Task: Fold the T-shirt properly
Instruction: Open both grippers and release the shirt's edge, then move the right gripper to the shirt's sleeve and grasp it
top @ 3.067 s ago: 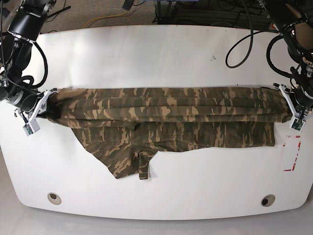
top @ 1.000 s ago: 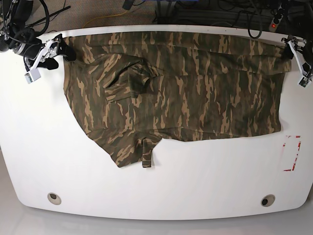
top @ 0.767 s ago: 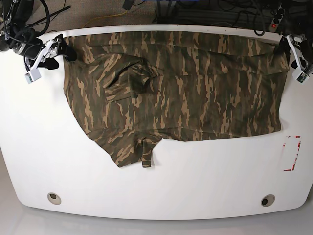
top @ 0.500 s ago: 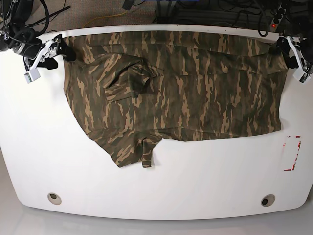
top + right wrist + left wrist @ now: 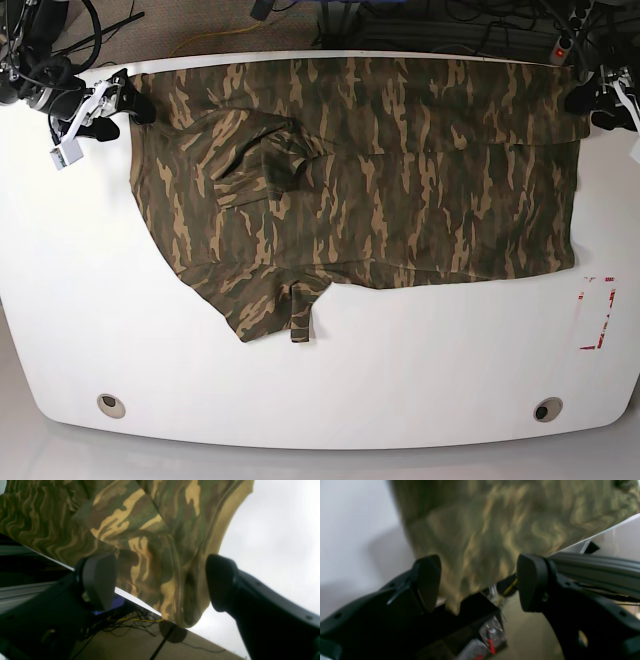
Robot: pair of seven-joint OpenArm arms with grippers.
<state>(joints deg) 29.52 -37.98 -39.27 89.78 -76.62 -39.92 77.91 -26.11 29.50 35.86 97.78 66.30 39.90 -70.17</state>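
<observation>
The camouflage T-shirt (image 5: pixel 370 170) lies spread flat across the far half of the white table (image 5: pixel 320 380), its far edge reaching the table's rim. A sleeve (image 5: pixel 265 310) sticks out toward the near side, and a rumpled fold (image 5: pixel 265 150) sits at far left. My right gripper (image 5: pixel 110 100) is at the shirt's far left corner. Its jaws stand open, with the cloth corner (image 5: pixel 150 530) loose between the fingers (image 5: pixel 100 580). My left gripper (image 5: pixel 600 98) is at the far right corner, also open, with the blurred cloth edge (image 5: pixel 482 525) lying between its fingers (image 5: pixel 532 580).
Two round holes (image 5: pixel 111 405) (image 5: pixel 547 409) sit near the table's front edge. A red tape outline (image 5: pixel 596 312) marks the right side. Cables and equipment (image 5: pixel 420 25) crowd the floor beyond the far edge.
The shirt, earlier hanging as a band between both grippers at mid-table, now lies spread to the far edge. Over the last second the left gripper drifted outward to the right; the right one stayed put.
</observation>
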